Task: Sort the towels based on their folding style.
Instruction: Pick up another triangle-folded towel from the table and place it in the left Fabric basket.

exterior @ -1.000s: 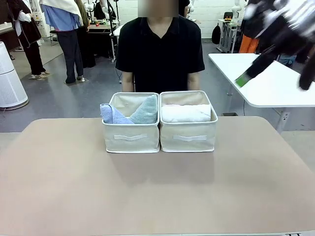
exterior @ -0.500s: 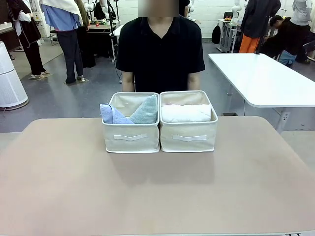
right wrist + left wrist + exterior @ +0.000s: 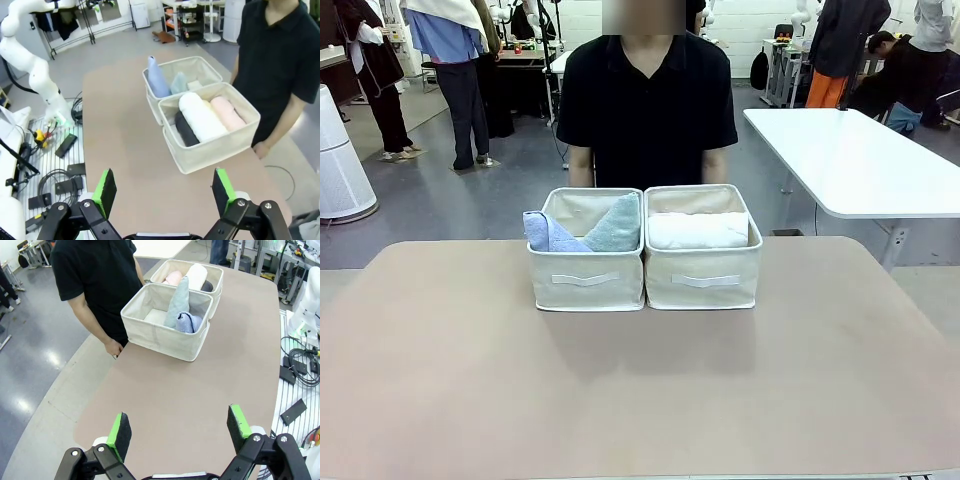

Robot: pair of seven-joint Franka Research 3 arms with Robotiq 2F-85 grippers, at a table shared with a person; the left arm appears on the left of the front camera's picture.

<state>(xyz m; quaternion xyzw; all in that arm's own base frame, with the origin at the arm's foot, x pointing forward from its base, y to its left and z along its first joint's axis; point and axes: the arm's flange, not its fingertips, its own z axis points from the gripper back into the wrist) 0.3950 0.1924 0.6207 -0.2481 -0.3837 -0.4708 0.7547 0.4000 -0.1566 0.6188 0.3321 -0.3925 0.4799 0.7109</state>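
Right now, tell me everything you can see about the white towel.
The white towel is a thick terry roll lying on its side in the right bin, the beige fabric one nearer the robot's right. It spans the bin side to side and sits highest, so from the front it hides the others. A dark grey roll presses against one side and a pink roll lies at the other, with a sliver of yellow between. No gripper or hand touches it.

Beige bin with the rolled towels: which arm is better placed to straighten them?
Right, probably. That beige fabric bin sits on the robot's right side, and the open right claw faces it nearest, with the rolled terry towels unobstructed.
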